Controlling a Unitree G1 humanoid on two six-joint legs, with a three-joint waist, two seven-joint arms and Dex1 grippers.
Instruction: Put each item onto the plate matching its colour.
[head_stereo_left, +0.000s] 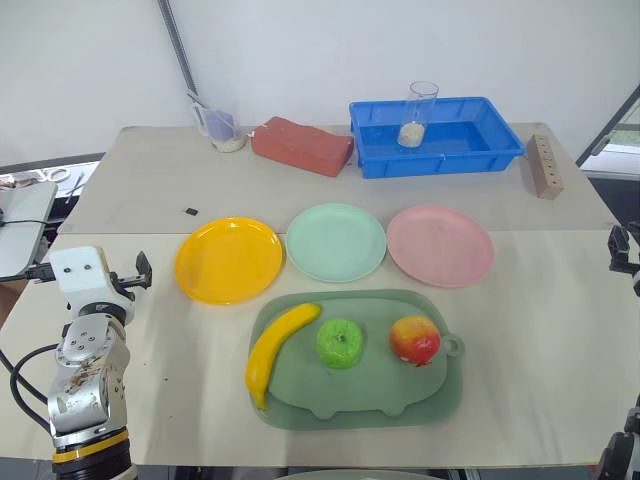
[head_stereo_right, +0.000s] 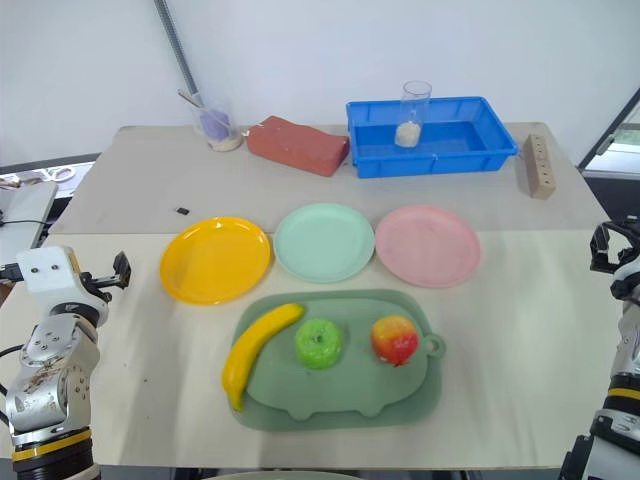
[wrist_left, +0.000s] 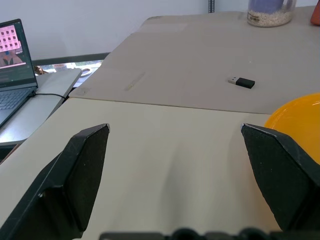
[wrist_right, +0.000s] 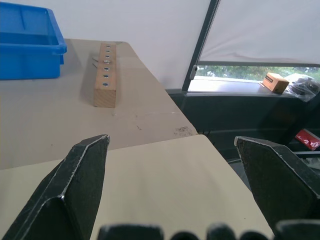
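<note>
Left gripper (wrist_left: 175, 145): by the table's left edge, jaws wide apart, holding nothing.
Yellow plate (head_stereo_left: 228, 260): left in the row, bare.
Banana (head_stereo_left: 278, 338): on the left side of the green tray (head_stereo_left: 420, 400), its tip over the edge.
Mint plate (head_stereo_left: 335, 241): middle, bare.
Green apple (head_stereo_left: 340, 343): middle of the tray.
Pink plate (head_stereo_left: 440, 245): right, bare.
Red-and-yellow apple (head_stereo_left: 415, 339): right side of the tray.
Right gripper (wrist_right: 172, 145): by the table's right edge, jaws wide apart, holding nothing.

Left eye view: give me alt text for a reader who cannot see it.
A banana, green apple and red-and-yellow apple lie on a green tray, below a row of empty yellow, mint and pink plates. The left claw hovers open left of the yellow plate.
</note>
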